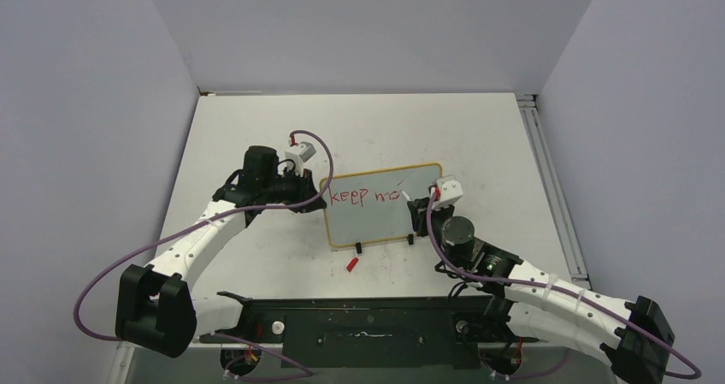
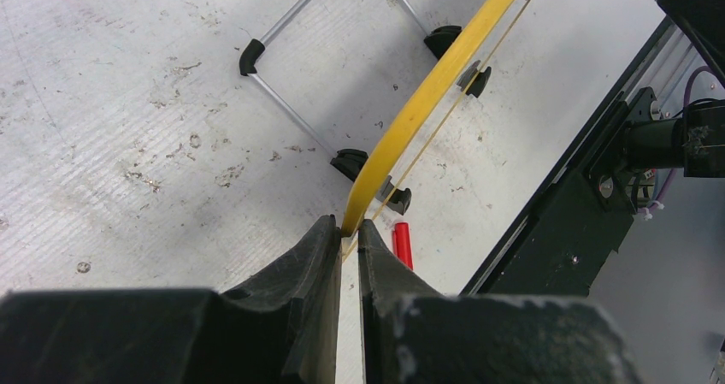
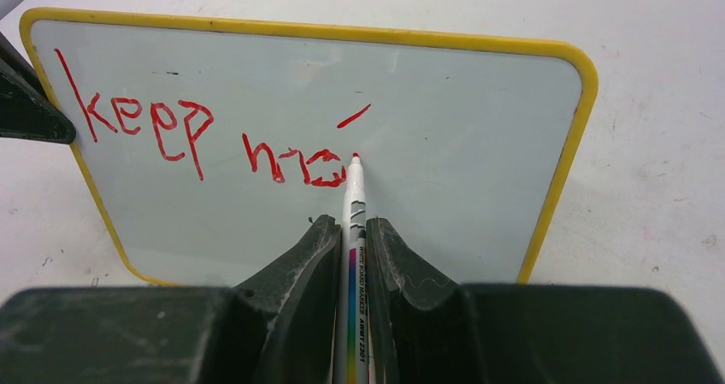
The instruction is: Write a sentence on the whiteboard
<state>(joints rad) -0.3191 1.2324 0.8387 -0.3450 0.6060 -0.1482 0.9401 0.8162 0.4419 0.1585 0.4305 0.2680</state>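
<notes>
**Whiteboard entry: lettering reads "keep mo", pen tip on the board**

Position. The whiteboard (image 1: 380, 223) stands near the middle of the table (image 1: 256, 127), upright on two black feet (image 1: 359, 248), its writing face turned toward the arm bases. The frame is yellow with rounded corners. A thin metal wire stand (image 2: 291, 110) props it from behind.

Writing. The sentence (image 3: 205, 140) is in red marker on one line: "keep" is clear, followed by "mo" in rougher strokes. A short slanted red dash sits above the "o", at about 1 o'clock from it. The rest of the face is bare.

Left gripper (image 2: 348, 228). It is at the board's 9 o'clock edge. The jaws are pinched together on the yellow frame, with the rim running out between the fingertips.

Right gripper (image 3: 350, 227). It is at the board's 3 o'clock side. The jaws are clamped on a white marker (image 3: 354, 197), whose red tip touches the face just right of the "o". Print along the barrel appears to read "WHITE BOARD MARKER". The code after it is too small to read with confidence.

Loose item. A red cap (image 1: 351, 264) lies on the table at 7 o'clock from the board, just beside the left-hand foot.
</notes>
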